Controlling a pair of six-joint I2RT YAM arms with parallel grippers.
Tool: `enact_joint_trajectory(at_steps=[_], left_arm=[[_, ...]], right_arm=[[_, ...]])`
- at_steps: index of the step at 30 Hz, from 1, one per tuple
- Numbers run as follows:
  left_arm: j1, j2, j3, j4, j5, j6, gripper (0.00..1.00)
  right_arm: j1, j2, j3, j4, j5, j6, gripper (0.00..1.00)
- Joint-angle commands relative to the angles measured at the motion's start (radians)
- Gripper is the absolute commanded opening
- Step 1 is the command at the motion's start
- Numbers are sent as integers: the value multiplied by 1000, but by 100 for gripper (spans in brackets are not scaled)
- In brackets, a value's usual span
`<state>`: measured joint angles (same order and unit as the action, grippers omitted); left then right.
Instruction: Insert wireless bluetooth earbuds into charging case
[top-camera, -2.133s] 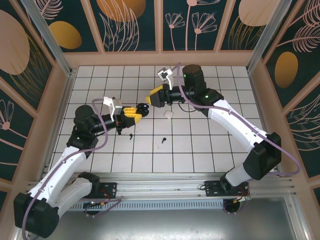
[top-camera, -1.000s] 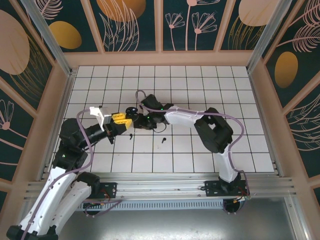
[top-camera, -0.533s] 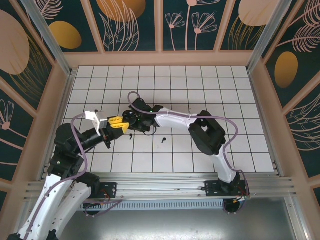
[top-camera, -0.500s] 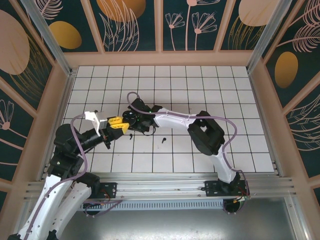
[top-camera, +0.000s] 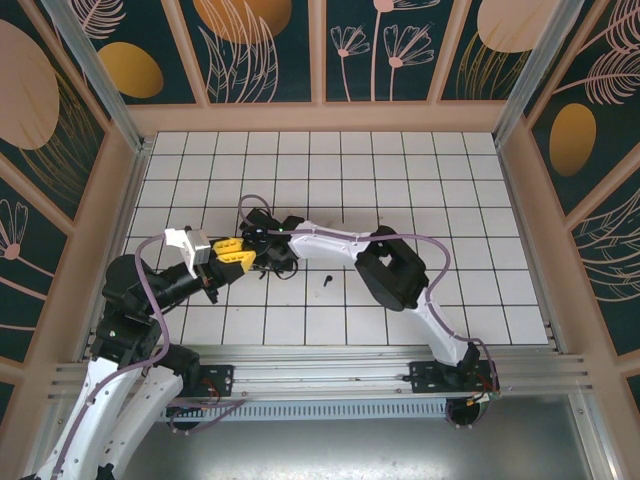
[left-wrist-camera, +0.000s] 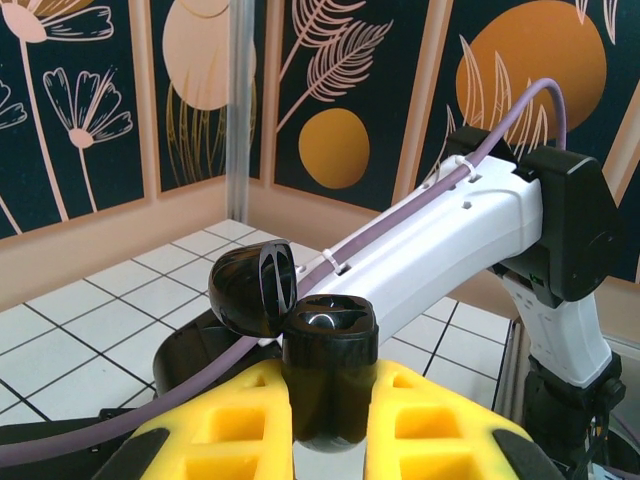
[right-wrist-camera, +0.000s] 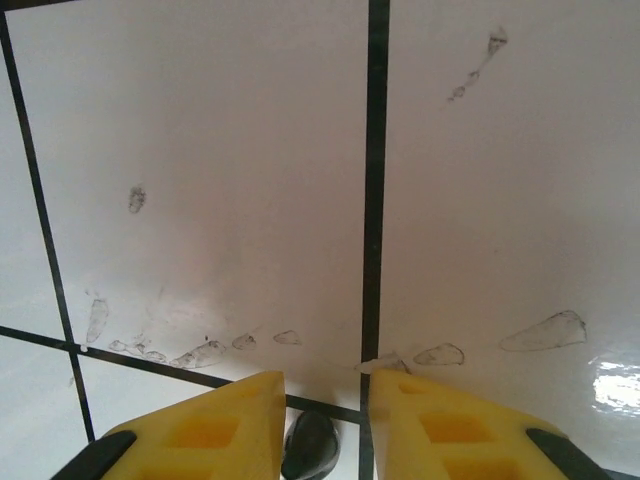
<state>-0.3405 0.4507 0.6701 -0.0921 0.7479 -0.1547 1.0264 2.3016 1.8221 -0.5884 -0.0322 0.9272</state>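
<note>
White-tiled tabletop (top-camera: 400, 180), both arms meet left of centre. Step in hand, my read: picking up the first earbud, since both buds are outside the case. Left pincer (left-wrist-camera: 330, 405) is clamped on the black charging case (left-wrist-camera: 330, 375) and holds it upright off the tiles, with the lid (left-wrist-camera: 250, 290) flipped open toward 10 o'clock. Right pincer (right-wrist-camera: 327, 400) points down at the tiles, fingers narrowly apart, straddling one earbud (right-wrist-camera: 310, 447) at 6 o'clock in its wrist view. Can't tell if the pads touch it. Second earbud (top-camera: 327, 281) lies loose on the tabletop, 4 o'clock from the case, well apart. Next, probably: close on the bud, lift, and line its stem up with a well. Needs fine aim, as the bud is tiny and likely to slip.
</note>
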Motion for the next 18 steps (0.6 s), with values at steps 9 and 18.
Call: enact_joint_trajectory(at_steps=[9, 18], left_arm=[[4, -30, 15, -43, 14, 8, 0], [4, -44, 8, -53, 9, 10, 0]], right_arm=[[29, 50, 95, -120, 43, 6, 33], [40, 77, 140, -156, 59, -4, 31]])
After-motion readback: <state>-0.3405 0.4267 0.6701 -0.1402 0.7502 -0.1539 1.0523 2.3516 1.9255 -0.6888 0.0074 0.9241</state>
